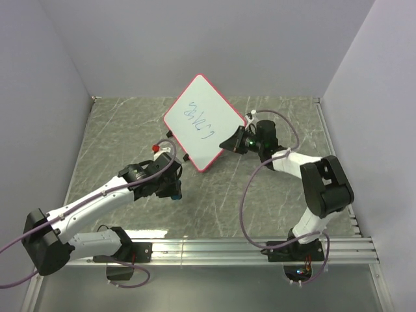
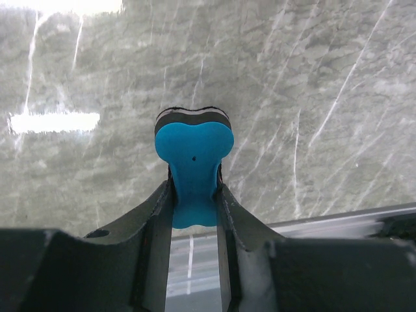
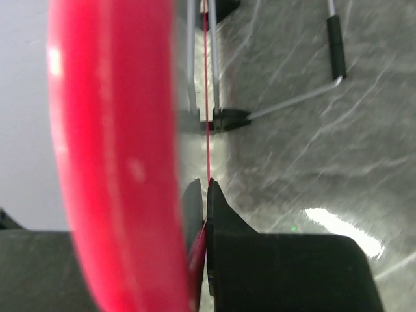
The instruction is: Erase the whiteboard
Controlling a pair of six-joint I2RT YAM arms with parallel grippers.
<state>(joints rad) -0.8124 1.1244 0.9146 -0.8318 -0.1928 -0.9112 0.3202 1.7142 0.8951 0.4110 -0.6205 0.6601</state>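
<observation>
1. Table (image 1: 273, 195): grey marbled top, closed in by pale walls on three sides, with an aluminium rail (image 1: 214, 248) along the near edge.

2. Whiteboard (image 1: 203, 123): white face with a thin pink-red rim and rounded corners. It stands tilted near the middle of the table, toward the far side, and shows as a diamond in the top view. A blue scribble runs across its face. In the right wrist view its rim (image 3: 110, 162) fills the left side as a blurred red band.

3. Right gripper (image 1: 233, 143): at the board's right-hand lower edge. In the wrist view the jaws (image 3: 205, 195) are clenched together, with a sliver of the red rim pinched between them.

4. Left gripper (image 1: 174, 192): low over the table, near the board's near corner but apart from it. Its fingers (image 2: 162, 201) are clamped on the eraser.

5. Eraser (image 2: 194, 153): small, blue and bone-shaped, with a dark felt layer at its far end. It is gripped at the waist.

6. Board stand (image 3: 292, 104): thin wire leg with black feet (image 3: 231, 120) resting on the table.
</observation>
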